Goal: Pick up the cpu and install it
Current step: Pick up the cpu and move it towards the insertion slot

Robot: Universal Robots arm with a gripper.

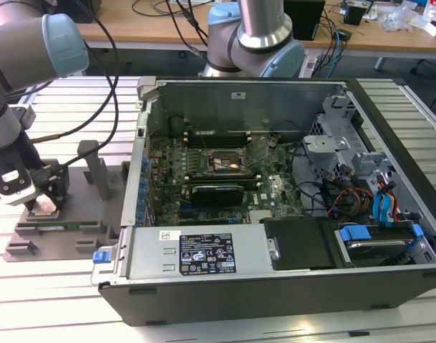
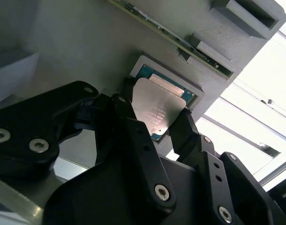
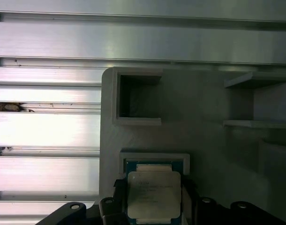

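Note:
The cpu [image 2: 159,110], a small square chip with a silvery top and green rim, lies in a shallow recess of the grey holder block [image 3: 199,117]. That block stands at the exterior view's left, outside the computer case [image 1: 275,271]. My gripper [image 2: 154,116] is down over the cpu [image 3: 154,194]. One black finger [image 2: 126,112] sits against one edge of the chip and the other against the opposite edge, so the gripper is shut on it. In the exterior view the gripper [image 1: 45,202] stands low over the block [image 1: 68,225]. The black metal-framed socket [image 1: 225,163] sits on the motherboard inside the case.
A second arm [image 1: 254,36] rises behind the case. The holder block carries upright posts [image 1: 96,168] and square pockets [image 3: 137,96] close to my gripper. The table [image 3: 44,131] is ribbed aluminium. Cables, drive cages and a long black card [image 1: 216,191] crowd the case interior.

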